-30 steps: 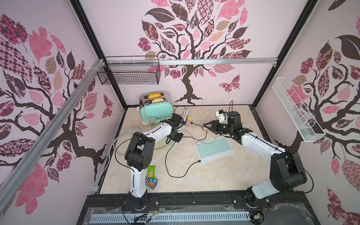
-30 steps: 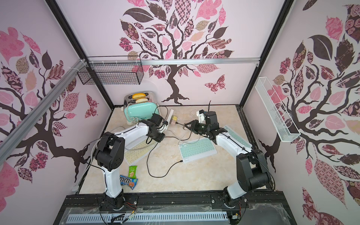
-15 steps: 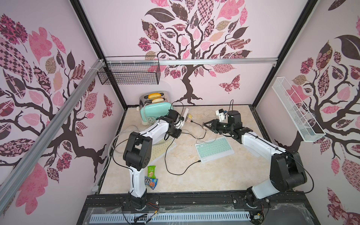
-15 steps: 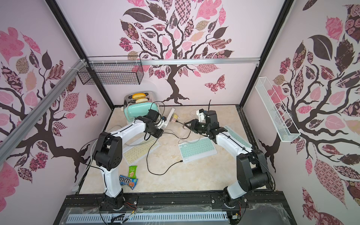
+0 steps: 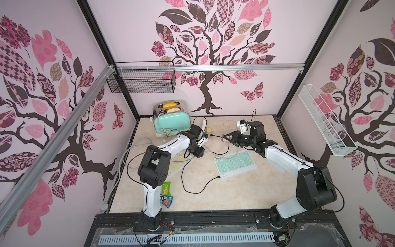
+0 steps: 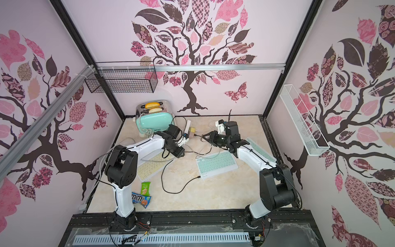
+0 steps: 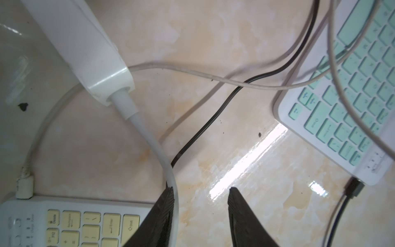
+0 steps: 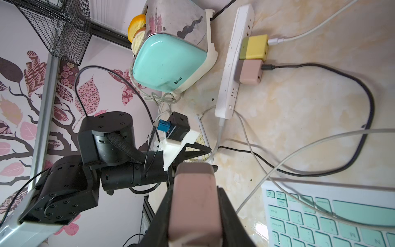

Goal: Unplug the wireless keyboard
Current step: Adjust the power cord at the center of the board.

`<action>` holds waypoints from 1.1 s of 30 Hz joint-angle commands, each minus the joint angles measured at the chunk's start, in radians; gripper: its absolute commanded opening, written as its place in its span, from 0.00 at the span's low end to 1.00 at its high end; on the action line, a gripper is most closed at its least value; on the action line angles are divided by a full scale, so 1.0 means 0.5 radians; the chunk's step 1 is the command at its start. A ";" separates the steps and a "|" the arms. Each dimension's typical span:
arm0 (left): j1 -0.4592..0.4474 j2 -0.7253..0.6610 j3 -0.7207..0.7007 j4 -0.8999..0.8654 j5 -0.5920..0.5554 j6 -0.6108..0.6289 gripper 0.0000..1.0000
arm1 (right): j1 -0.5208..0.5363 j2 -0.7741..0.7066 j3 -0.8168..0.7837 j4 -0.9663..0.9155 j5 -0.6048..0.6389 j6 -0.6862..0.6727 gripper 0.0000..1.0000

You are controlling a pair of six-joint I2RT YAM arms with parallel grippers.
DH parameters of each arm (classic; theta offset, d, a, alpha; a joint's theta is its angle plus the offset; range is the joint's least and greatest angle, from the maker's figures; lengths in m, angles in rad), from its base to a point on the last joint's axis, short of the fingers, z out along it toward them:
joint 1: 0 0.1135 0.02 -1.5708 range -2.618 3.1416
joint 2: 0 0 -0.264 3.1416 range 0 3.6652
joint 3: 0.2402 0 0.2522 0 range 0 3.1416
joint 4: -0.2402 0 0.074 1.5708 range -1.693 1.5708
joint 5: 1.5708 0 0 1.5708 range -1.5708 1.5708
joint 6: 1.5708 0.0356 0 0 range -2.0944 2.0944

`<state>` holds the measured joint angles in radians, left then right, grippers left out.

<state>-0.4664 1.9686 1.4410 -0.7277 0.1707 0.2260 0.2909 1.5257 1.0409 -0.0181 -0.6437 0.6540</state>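
The teal wireless keyboard (image 5: 235, 163) (image 6: 217, 164) lies mid-table, with a black cable's plug (image 7: 354, 189) in its near-left corner. That cable runs to a pink adapter (image 8: 249, 71) on the white power strip (image 8: 235, 64) (image 5: 204, 125), beside a yellow-green adapter (image 8: 255, 47). My right gripper (image 8: 193, 205) (image 5: 224, 138) hovers right of the strip, shut on another pink adapter (image 8: 193, 192). My left gripper (image 7: 202, 190) (image 5: 197, 154) is open above the table. The strip's thick white cable (image 7: 149, 136) touches one finger.
A yellow keyboard (image 7: 74, 222) (image 5: 177, 159) with a white cable plugged in lies under my left arm. Another teal keyboard (image 6: 259, 149) lies under my right arm. A teal toaster (image 5: 172, 123) stands at the back left. Snack packets (image 5: 166, 193) lie near the front.
My left gripper has gone from shut to open, and its arm shifted slightly to the right. The right arm stays put with the pink adapter.
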 commanded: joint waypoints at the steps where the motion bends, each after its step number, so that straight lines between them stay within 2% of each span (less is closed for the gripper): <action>1: 0.047 -0.106 -0.086 -0.047 -0.129 0.028 0.46 | -0.009 0.020 0.045 0.009 -0.015 -0.016 0.00; 5: 0.107 -0.123 -0.143 -0.075 -0.249 0.088 0.44 | -0.008 0.033 0.027 0.038 -0.022 -0.004 0.00; 11: 0.128 -0.070 -0.088 -0.134 -0.204 0.161 0.35 | -0.009 0.045 0.021 0.062 -0.035 0.007 0.00; 19: 0.105 -0.086 -0.112 -0.209 -0.199 0.259 0.41 | -0.008 0.062 0.011 0.091 -0.045 0.028 0.00; 23: 0.103 -0.088 -0.114 -0.203 -0.207 0.286 0.41 | -0.008 0.072 0.029 0.089 -0.050 0.027 0.00; 27: 0.104 -0.044 -0.086 -0.198 -0.335 0.301 0.37 | -0.009 0.072 0.044 0.076 -0.047 0.018 0.00; 33: 0.095 -0.032 -0.084 -0.215 -0.377 0.346 0.37 | -0.008 0.086 0.032 0.095 -0.052 0.032 0.00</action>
<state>-0.4145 1.9423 1.3800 -0.8227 0.0071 0.3733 0.2909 1.5612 1.0382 0.0017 -0.6586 0.6685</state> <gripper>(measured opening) 0.370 0.280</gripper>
